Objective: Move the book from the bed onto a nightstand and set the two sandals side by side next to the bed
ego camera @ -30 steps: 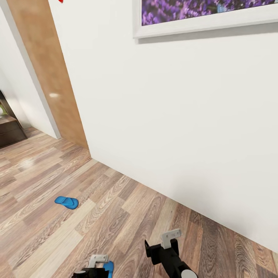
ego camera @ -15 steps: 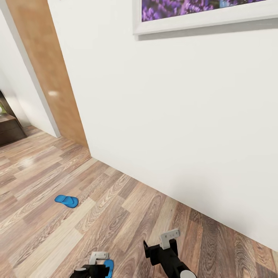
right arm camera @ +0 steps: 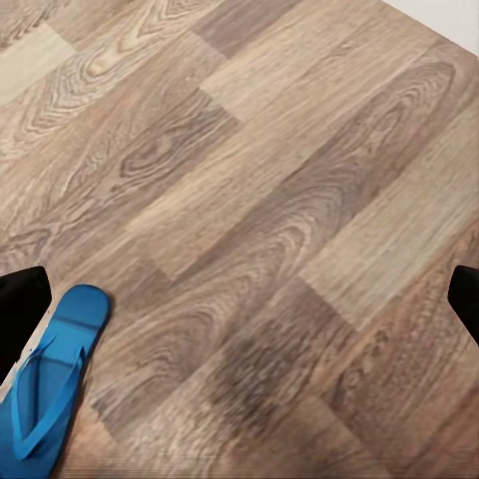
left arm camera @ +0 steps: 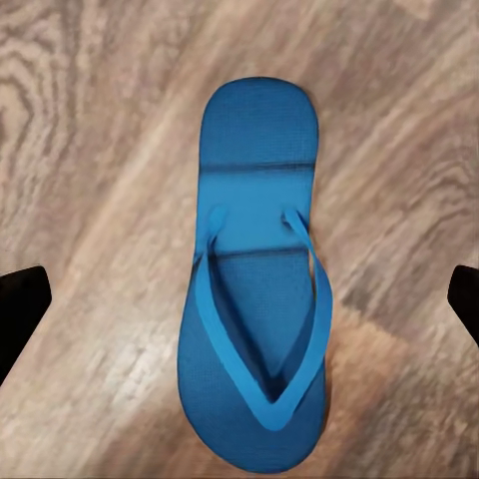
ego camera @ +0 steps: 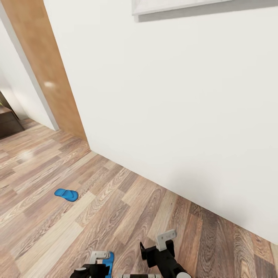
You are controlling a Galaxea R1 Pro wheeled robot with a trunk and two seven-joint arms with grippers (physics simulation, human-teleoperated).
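Note:
Two bright blue sandals lie on the wood-plank floor. One sandal (ego camera: 66,194) rests flat out to the left in the head view. The other sandal (ego camera: 109,261) lies at the bottom edge, right beside my left gripper (ego camera: 100,259). In the left wrist view this sandal (left arm camera: 254,309) lies flat on the planks straight under my left gripper (left arm camera: 239,304), which is open with its fingertips (left arm camera: 20,311) wide on both sides. My right gripper (ego camera: 157,244) hangs open over bare floor, with the same sandal (right arm camera: 45,394) off to one side. The book, bed and nightstand are out of view.
A white wall (ego camera: 173,116) runs diagonally close on the right, with a picture frame's lower edge (ego camera: 173,5) at the top. A light wooden door (ego camera: 46,77) stands at the left, and a dark low cabinet (ego camera: 7,124) shows at the far left edge.
The whole view has tilted down, so the picture on the wall has slid almost out of the top. My left gripper sits slightly higher in the picture, and more of the near sandal shows.

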